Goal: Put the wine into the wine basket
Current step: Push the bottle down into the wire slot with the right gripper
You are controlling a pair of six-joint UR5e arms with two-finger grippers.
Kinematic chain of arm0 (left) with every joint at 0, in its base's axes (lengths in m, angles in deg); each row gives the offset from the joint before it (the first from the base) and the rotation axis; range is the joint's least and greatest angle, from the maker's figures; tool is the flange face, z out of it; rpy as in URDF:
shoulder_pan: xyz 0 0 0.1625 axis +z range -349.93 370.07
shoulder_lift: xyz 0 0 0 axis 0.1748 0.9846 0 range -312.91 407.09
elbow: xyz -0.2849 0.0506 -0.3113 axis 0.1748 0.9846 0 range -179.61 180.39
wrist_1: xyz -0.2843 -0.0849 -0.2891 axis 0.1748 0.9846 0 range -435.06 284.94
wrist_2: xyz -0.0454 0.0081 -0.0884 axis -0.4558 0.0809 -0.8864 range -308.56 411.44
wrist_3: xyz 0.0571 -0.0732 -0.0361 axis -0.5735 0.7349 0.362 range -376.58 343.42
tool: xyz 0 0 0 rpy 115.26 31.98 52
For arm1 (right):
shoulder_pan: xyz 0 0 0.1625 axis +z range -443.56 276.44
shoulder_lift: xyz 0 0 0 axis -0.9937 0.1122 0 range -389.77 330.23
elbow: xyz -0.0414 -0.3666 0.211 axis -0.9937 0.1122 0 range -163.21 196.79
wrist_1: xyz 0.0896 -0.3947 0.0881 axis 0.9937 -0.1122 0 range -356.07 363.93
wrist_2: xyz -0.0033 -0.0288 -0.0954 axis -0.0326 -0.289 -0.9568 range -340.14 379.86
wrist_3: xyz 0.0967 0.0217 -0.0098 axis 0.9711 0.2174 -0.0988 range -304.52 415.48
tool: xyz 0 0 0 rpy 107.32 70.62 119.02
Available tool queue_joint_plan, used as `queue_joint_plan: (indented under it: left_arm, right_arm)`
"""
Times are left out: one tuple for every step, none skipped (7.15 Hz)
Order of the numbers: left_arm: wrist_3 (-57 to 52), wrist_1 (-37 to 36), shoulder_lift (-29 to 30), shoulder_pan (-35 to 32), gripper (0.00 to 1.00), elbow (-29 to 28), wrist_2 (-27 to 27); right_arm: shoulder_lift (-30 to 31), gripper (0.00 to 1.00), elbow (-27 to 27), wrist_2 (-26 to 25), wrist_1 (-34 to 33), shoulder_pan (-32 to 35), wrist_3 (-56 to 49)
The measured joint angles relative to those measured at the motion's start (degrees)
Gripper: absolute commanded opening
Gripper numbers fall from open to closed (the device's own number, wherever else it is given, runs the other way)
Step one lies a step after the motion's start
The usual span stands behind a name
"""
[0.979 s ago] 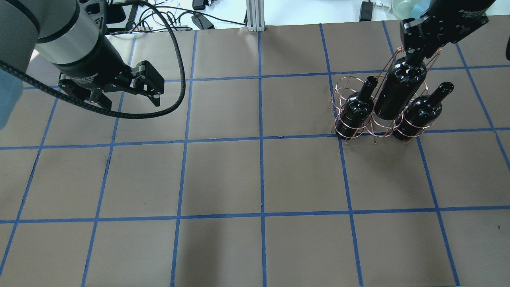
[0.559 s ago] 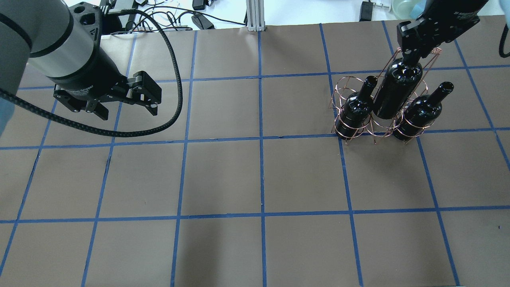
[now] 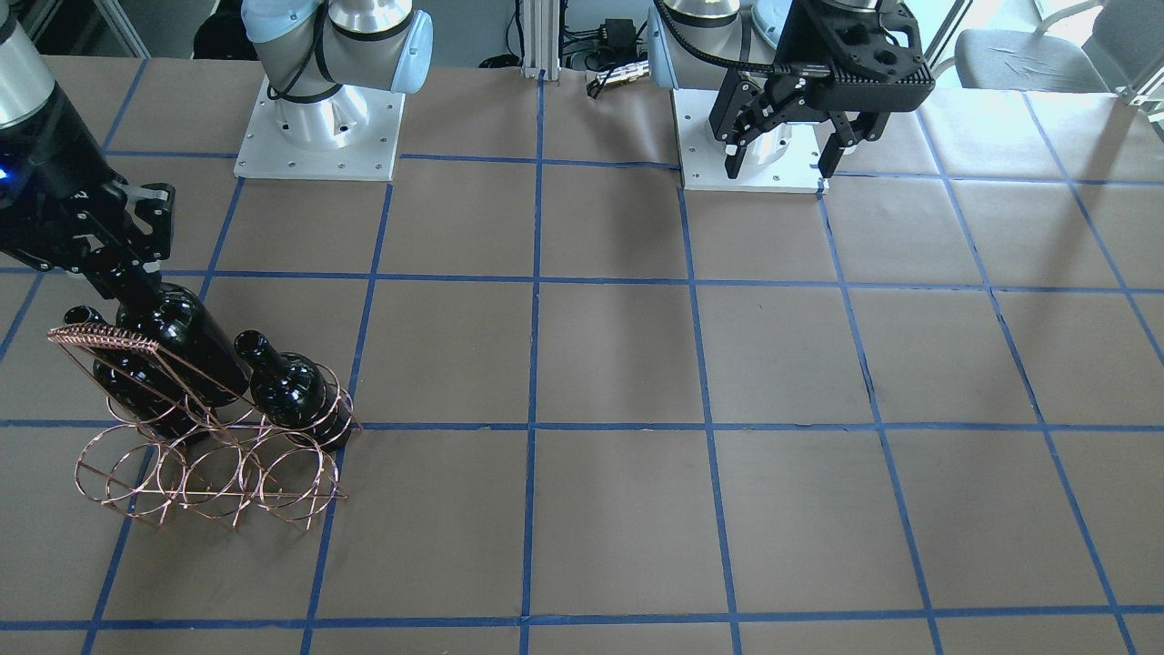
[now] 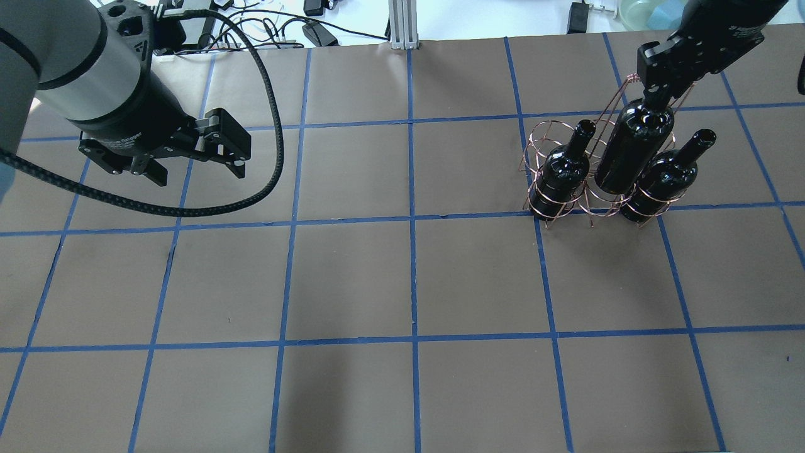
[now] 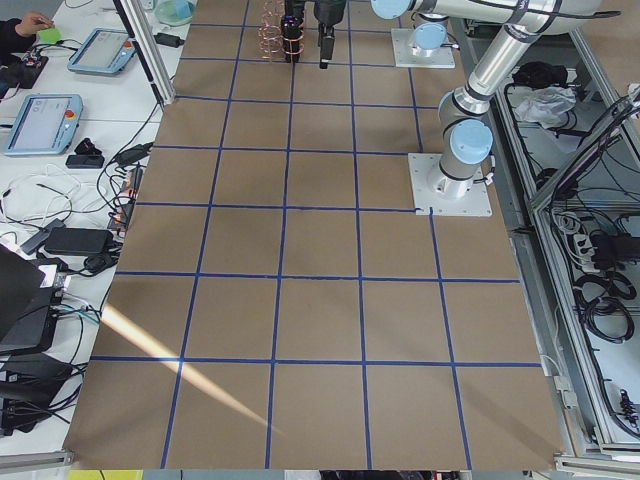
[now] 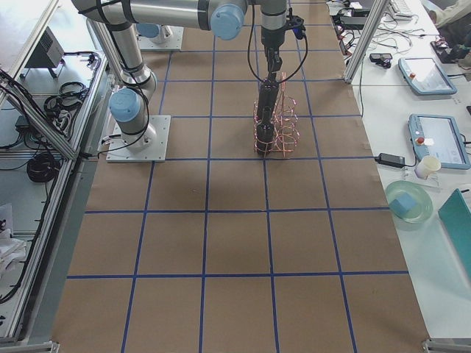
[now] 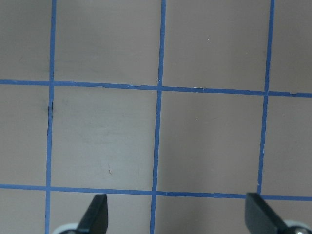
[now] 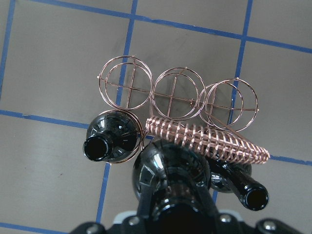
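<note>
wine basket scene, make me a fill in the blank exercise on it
The right hand grips the wine by its ____.
The wine basket already holds ____ other bottles.
The left hand is ____ and holds nothing.
Missing words: neck; two; open.

— What do the arms look like?
— The left arm [image 4: 82,69] and right arm [image 3: 364,18] are silver-grey tubes with pale blue joint caps, each on a white square base plate [image 3: 318,150] dotted with small screws.
— And the ends?
— Black. The left gripper [image 3: 778,171] has small white lettering and a black braided cable [image 4: 280,135] looping off it. By the right gripper [image 4: 655,94], the wrist glows with a blue light [image 3: 5,173].
</note>
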Motion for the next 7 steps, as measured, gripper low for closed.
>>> queue_joint_plan:
  left_arm:
    - [0.0, -0.2, 0.0, 0.0, 1.0, 0.0, 0.0]
    - [0.0, -0.3, 0.0, -0.1, 1.0, 0.0, 0.0]
    - [0.0, -0.3, 0.0, -0.1, 1.0, 0.0, 0.0]
    - [0.0, -0.3, 0.0, -0.1, 1.0, 0.0, 0.0]
    - [0.0, -0.3, 0.0, -0.1, 1.0, 0.0, 0.0]
    - [0.0, -0.3, 0.0, -0.1, 1.0, 0.0, 0.0]
    - [0.0, -0.4, 0.0, -0.1, 1.0, 0.0, 0.0]
  right_arm:
    - [0.0, 0.02, -0.6, 0.2, -0.1, -0.2, -0.3]
    - [0.0, 0.02, -1.1, 0.2, -0.3, -0.2, -0.5]
    - [0.0, 0.02, -1.5, 0.3, -0.5, -0.2, -0.6]
    - [0.0, 0.02, -2.0, 0.3, -0.9, -0.2, -1.0]
    - [0.0, 0.02, -2.6, 0.3, -1.8, -0.2, -1.7]
    - [-0.3, 0.02, -3.3, 0.3, -3.3, -0.2, -2.4]
    - [-0.9, 0.02, -4.0, 0.3, -5.0, -0.2, -2.9]
